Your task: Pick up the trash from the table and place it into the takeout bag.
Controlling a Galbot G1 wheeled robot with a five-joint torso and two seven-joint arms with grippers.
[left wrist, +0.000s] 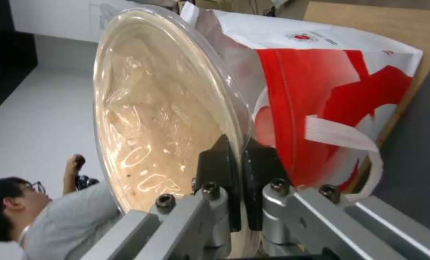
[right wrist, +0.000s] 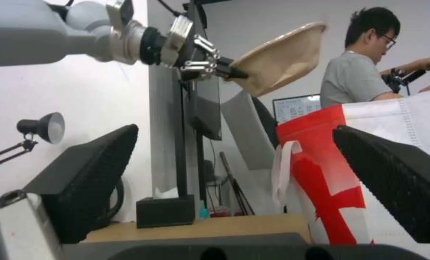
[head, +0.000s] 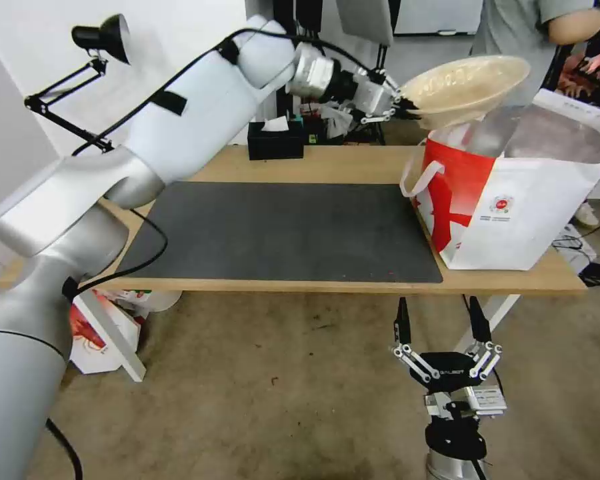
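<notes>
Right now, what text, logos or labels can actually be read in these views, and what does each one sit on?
"GALBOT": on the black body of the right gripper, parked open below the table edge.
Round red logo with lines of print under it on the red-and-white takeout bag: too small to read.
Only glare and wrinkles on the clear plastic film over the tan bowl, pinched at its rim by the left gripper: no text.

The head camera looks forward and down over the table (head: 280, 283), taking in both arms and the takeout bag (head: 513, 213). The left wrist camera sits close behind the left gripper (left wrist: 237, 169), facing the bag (left wrist: 321, 83). The right wrist camera looks up from below the table edge (right wrist: 200, 227) between its fingers (right wrist: 85, 177); all three views share the bag (right wrist: 321, 173).
</notes>
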